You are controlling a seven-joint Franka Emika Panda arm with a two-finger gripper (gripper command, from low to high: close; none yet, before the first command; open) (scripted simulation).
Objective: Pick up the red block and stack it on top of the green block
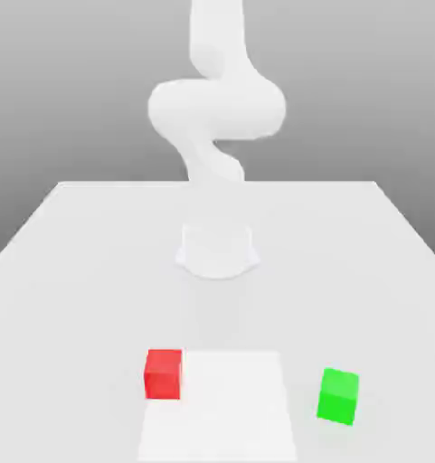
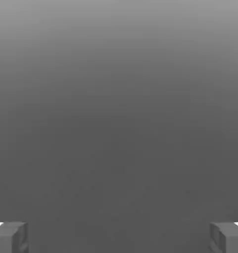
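With the gripper (image 2: 119, 237) spread wide and empty, descent should be centred squarely over the small matte red cube (image 1: 164, 373), well apart from the matte green cube (image 1: 338, 395), before closing.

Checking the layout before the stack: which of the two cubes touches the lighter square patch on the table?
The red block, on the exterior view's left, abuts the patch's edge. The green block sits apart, right of it.

I see soft, even, bright light on the white table (image 1: 67, 271), washing out the arm (image 1: 216, 99); shadows are almost nil. Edges look slightly blurred. Beyond my claw (image 2: 119, 237), the backdrop fades from lighter grey to dim grey, without glare.
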